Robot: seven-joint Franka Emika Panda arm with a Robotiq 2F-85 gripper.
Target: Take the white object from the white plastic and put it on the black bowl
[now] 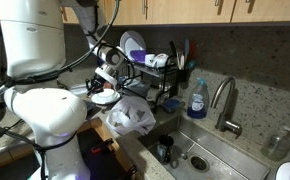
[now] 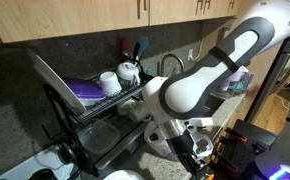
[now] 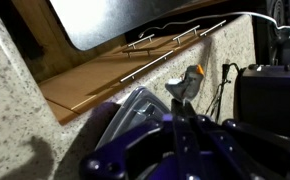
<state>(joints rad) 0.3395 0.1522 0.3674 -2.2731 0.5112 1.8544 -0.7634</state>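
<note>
My gripper [image 1: 106,80] hangs over the counter beside the dish rack, above and to the left of the crumpled white plastic bag [image 1: 131,116]. In the wrist view the fingers [image 3: 185,98] are pressed together on a small whitish object with an orange patch [image 3: 188,80] at their tips. A clear plastic container shows to the left of the fingers there [image 3: 135,108]. In an exterior view the gripper shows at the bottom edge. I cannot make out a black bowl with certainty. A pale round dish [image 1: 103,97] sits just under the gripper.
A two-tier dish rack [image 1: 155,75] holds plates, a mug and utensils; it also shows in an exterior view [image 2: 95,100]. A sink [image 1: 200,150] holds a dark cup [image 1: 165,148]. A faucet [image 1: 225,100] and a blue soap bottle [image 1: 196,98] stand behind it. Wooden cabinets hang overhead.
</note>
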